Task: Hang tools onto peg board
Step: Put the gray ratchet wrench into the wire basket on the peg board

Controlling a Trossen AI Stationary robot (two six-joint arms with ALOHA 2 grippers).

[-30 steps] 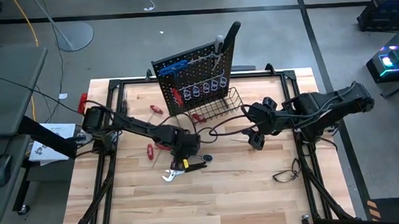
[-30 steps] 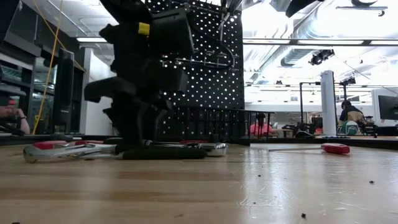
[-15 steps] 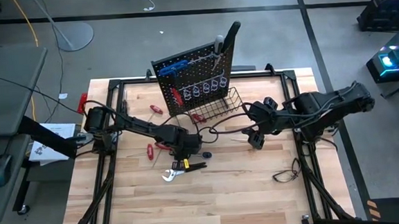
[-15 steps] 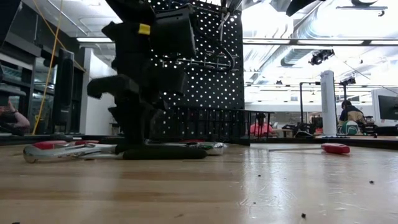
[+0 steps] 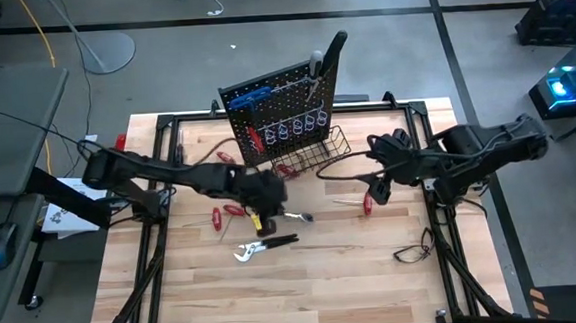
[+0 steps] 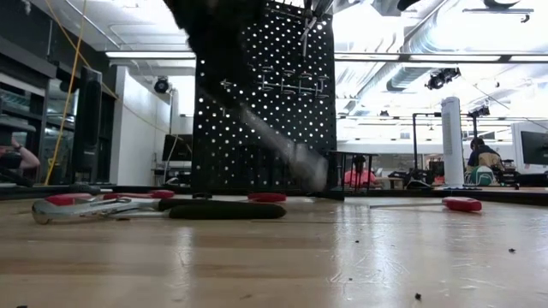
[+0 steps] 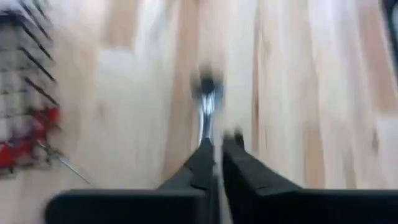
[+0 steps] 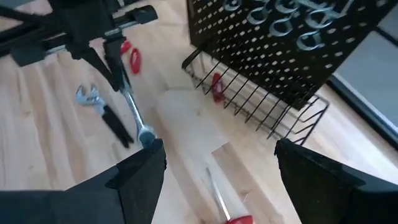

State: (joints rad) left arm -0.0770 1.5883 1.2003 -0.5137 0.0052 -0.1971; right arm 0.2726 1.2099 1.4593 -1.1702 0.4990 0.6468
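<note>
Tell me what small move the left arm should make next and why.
Probably carry the silver wrench up toward the peg board. The left tool is shut on one end of it and it hangs clear of the table, while the board stands just behind with open hooks. The right tool waits open nearby.

The table (image 5: 375, 276) is made of light wood. A black board with holes (image 5: 275, 107) stands near the back edge, in the middle. A wire basket (image 5: 312, 152) sits at its foot. Small red-handled screwdrivers (image 5: 221, 214) lie left of the middle. Silver pliers with black handles (image 5: 258, 247) lie near the middle. One more red-handled screwdriver (image 5: 356, 203) lies toward the right edge. A thin black cable (image 5: 414, 249) lies near the right edge, toward the front.
</note>
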